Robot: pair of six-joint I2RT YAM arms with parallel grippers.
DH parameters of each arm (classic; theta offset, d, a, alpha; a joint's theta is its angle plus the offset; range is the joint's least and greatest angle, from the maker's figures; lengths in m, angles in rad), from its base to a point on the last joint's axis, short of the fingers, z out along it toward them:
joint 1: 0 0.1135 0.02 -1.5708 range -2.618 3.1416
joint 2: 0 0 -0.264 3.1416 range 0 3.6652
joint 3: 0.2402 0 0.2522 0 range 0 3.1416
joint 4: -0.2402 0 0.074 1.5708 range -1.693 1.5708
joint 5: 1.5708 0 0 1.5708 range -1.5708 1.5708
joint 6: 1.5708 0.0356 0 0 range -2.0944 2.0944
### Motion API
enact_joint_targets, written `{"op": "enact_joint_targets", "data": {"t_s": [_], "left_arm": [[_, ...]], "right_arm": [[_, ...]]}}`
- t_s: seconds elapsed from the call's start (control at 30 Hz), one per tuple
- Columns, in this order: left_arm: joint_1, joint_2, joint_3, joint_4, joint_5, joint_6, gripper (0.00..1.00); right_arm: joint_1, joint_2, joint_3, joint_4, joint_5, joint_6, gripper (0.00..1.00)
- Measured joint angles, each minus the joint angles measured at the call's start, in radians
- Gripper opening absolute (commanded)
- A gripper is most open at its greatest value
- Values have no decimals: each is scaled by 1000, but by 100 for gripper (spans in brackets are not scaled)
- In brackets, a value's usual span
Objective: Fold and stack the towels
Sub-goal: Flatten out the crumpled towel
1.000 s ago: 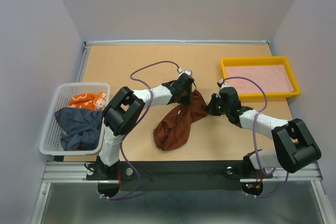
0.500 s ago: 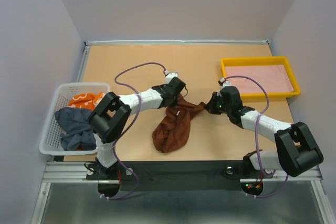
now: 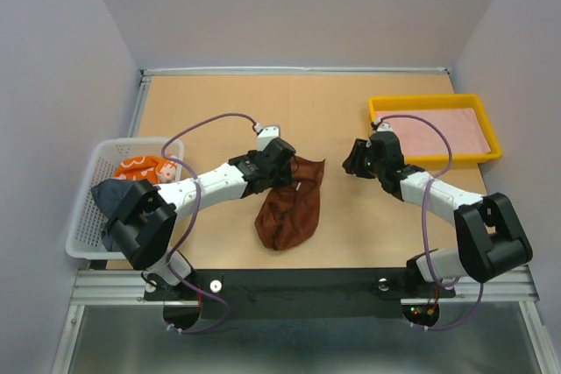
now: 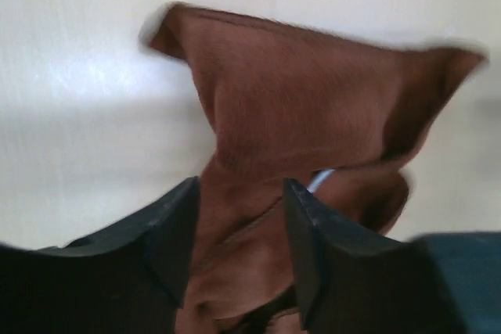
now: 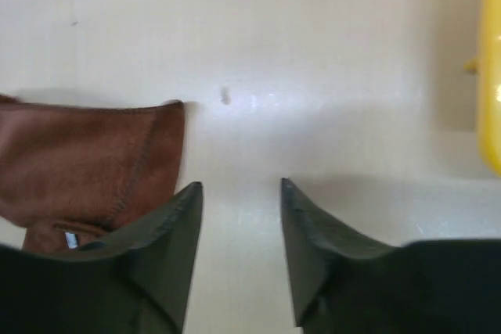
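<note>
The table was found to carry a white mesh basket at its left edge and a yellow tray at the far right. A pink cloth was seen lying flat inside the tray.

The brown towel was found on the bare table near the middle, between the two arms. It was crumpled, not folded: a rounded bulk lay toward the near edge, and an upper flap was spread toward the far side. In the left wrist view that flap was seen raised into two corners. A navy towel was noted in the near part of the basket, bunched and partly hidden by the left arm. An orange towel with a white pattern was lodged behind it in the same basket.

The left gripper was recorded at the towel's upper left edge. Its jaws were parted, and the cloth was seen through the gap and beneath it — no pinch on the fabric could be made out. The right gripper was found apart from the towel, between it and the tray. Its jaws were parted over bare table, with nothing held. From that wrist the towel's corner was seen just left of the fingers and the tray rim at the far right.

A small pale label was noted on the towel.
</note>
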Motion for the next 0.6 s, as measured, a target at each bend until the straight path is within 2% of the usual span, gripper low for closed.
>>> {"op": "enact_joint_targets", "data": {"t_s": [0.03,0.07,0.27,0.43,0.6], "left_arm": [[0,3,-26,0,10,-2,83],[0,3,-47,-3,13,-5,86],[54,-71,-80,17,14,-5,86],[162,-90,-80,88,32,31,83],[214,-28,-80,117,61,59,83]], "right_arm": [[-6,18,8,-21,19,0,56],[-13,24,13,-40,34,-3,59],[-16,24,77,-115,65,-31,69],[-15,68,200,-153,41,-34,69],[12,225,374,-214,34,-24,69]]}}
